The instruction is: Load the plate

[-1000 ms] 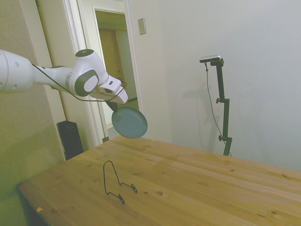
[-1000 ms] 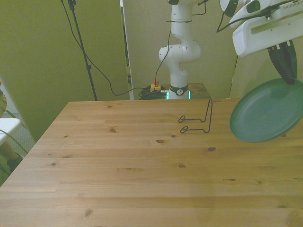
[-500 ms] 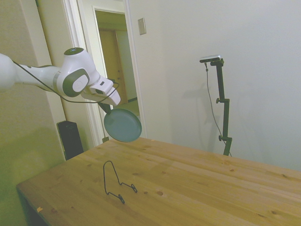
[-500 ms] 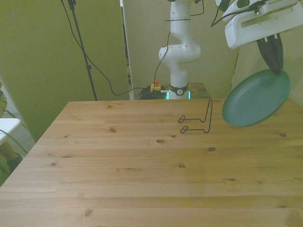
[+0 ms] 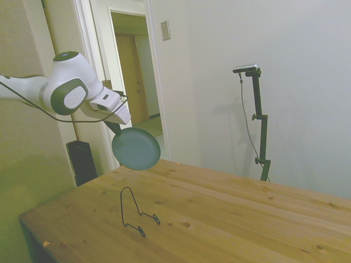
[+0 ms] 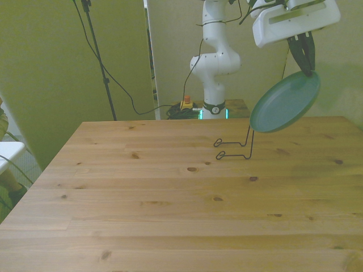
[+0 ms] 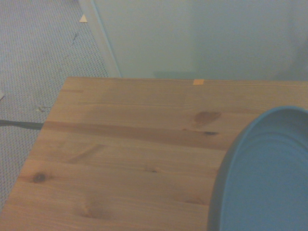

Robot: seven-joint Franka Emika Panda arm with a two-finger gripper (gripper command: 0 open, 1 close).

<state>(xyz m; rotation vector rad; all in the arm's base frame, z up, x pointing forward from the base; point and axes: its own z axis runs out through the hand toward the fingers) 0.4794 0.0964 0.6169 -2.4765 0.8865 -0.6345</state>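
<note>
- While the plate (image 6: pixel 285 102) hangs in the air, the gripper (image 6: pixel 307 69) has its dark fingers pinched onto the upper rim, so the plate dangles below the wrist, tilted, with its hollow face toward the front camera.
- In the side view the plate (image 5: pixel 136 148) sits just under the gripper (image 5: pixel 116 128), high over the table's far left corner, clear of the wood.
- Below it and nearer the side camera stands the thin black wire stand (image 5: pixel 133 210), alone on the wooden table (image 5: pixel 230 219); nothing rests in it yet.
- From the front, the wire stand (image 6: pixel 239 144) is low and toward the front view's left of the plate, whose lower edge overlaps the stand's upright loop in the picture; the side view shows a real gap in height between them.
- My reading: the coming move turns on lowering the plate edge-first toward the stand, its face kept roughly parallel to the upright loop.
- Seen from the wrist, the plate's rim (image 7: pixel 226 168) hovers over bare boards near the table's corner.
</note>
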